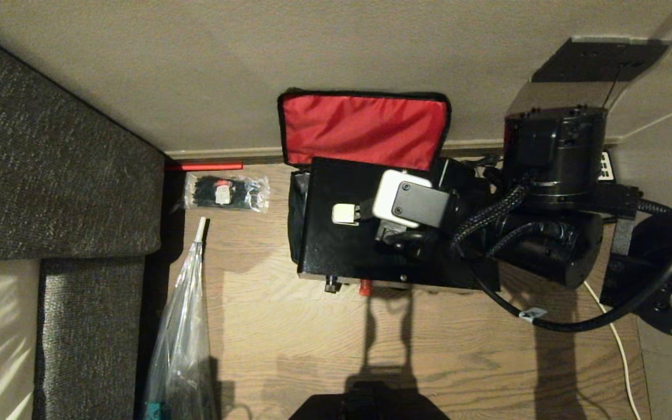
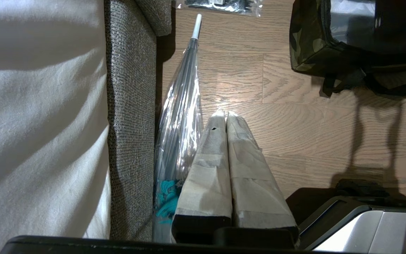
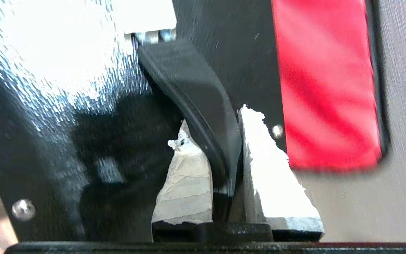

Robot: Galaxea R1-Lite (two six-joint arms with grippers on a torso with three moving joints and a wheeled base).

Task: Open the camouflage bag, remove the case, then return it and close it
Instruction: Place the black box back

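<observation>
fingers of the right gripper [image 3: 226, 155] pinch the handle [image 3: 196, 106] of the case [image 1: 342, 245], held over the opened camouflage bag [image 1: 365, 128] on the floor, so returning and closing remain; left gripper [image 2: 226, 121] closed, idle.

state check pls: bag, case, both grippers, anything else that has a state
camouflage bag: open, red-lined lid flipped up against the wall
case: lying level over the bag's opening, carried by its handle
right gripper: jaws shut on the case handle
left gripper: jaws shut, empty, above the floor beside the umbrella
umbrella: folded, on the floor beside the sofa
packet of ties: sealed, on the floor
</observation>
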